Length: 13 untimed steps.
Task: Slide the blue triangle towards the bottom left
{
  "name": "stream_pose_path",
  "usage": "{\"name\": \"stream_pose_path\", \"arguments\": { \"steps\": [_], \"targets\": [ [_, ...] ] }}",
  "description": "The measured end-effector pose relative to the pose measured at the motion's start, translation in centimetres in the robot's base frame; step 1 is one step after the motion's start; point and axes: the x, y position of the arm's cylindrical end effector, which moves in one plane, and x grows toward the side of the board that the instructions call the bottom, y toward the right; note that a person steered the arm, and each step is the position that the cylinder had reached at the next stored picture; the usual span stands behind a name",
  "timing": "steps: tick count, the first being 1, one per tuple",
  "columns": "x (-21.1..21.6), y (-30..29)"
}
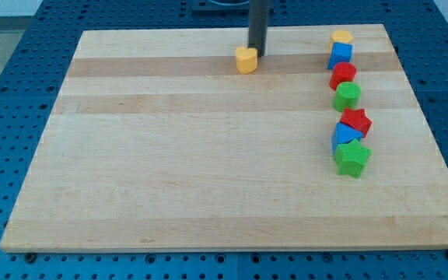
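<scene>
The rod's tip (257, 54) seems to touch the yellow block (246, 60); having no end effector, it holds nothing. The blue triangle (344, 134) sits wedged between the red star (356, 120) and the green star (352, 159).

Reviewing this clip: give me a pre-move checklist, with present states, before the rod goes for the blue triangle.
1. Target found: blue triangle sits in the right-hand column, between the red star and green star: ok.
2. My tip near target: no, it is beside the yellow block at the view's top: not ok.
3. Tip on the triangle's upper-right side: not ok.
4. Wooden board open toward bottom left: ok.
5. Triangle free of neighbours: looks touching both stars: not ok.
</scene>
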Motion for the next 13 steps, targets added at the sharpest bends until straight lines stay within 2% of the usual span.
{"name": "stream_pose_path", "arguments": {
  "steps": [1, 3, 4, 5, 6, 7, 8, 9, 10, 11, 12, 13],
  "targets": [
    [1.2, -1.0],
    [12.8, -2.0],
    [19.5, 3.1],
    [19.2, 3.1],
    [16.7, 3.4],
    [13.7, 0.8],
    [15.8, -1.1],
    [21.2, 1.2],
    [23.5, 1.8],
    [20.9, 1.7],
    [22.0, -1.7],
    [22.6, -2.7]
  ]
}}
